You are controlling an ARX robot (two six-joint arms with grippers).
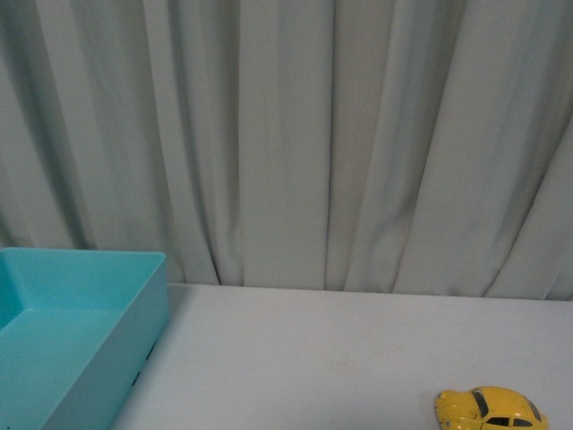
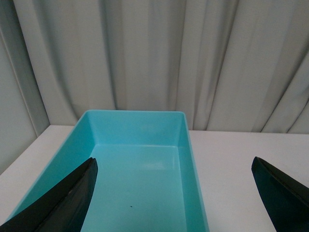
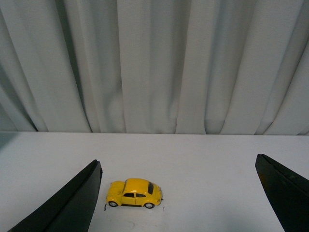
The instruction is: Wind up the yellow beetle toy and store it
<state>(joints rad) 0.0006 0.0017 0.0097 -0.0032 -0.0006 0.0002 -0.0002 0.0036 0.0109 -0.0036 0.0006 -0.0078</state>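
Currently, per item:

Toy car: the yellow beetle toy [image 3: 133, 193] stands on its four wheels on the white table [image 1: 340, 349], side-on to the right wrist camera. Front view shows it at the lower right edge, partly cut off by the frame.

Right gripper: the right gripper [image 3: 178, 162] has its jaws spread wide, with nothing held. Both dark fingers [image 3: 72, 203] show at the frame edges.

Toy vs right gripper: the car sits ahead of the gripper, in the gap between the two fingers but much nearer one of them. No contact, and bare table shows all round the car. Height of the fingers above the table can't be told.

Left gripper: the left gripper [image 2: 174, 164] also has its jaws wide apart and holds nothing. It hangs over the near end of the bin.

Bin: the turquoise bin [image 1: 107, 358] is an open-top rectangle on the left side of the table. Its inside is bare apart from a tiny dark speck on the floor.

Toy vs bin: well apart, at opposite sides of the table in the front view. The car is not in the bin.

Toy vs left gripper: the car doesn't show in the left wrist view.

Arms in front view: neither shows.

Background: a pale pleated curtain [image 1: 286, 134] hangs behind the far edge of the table.
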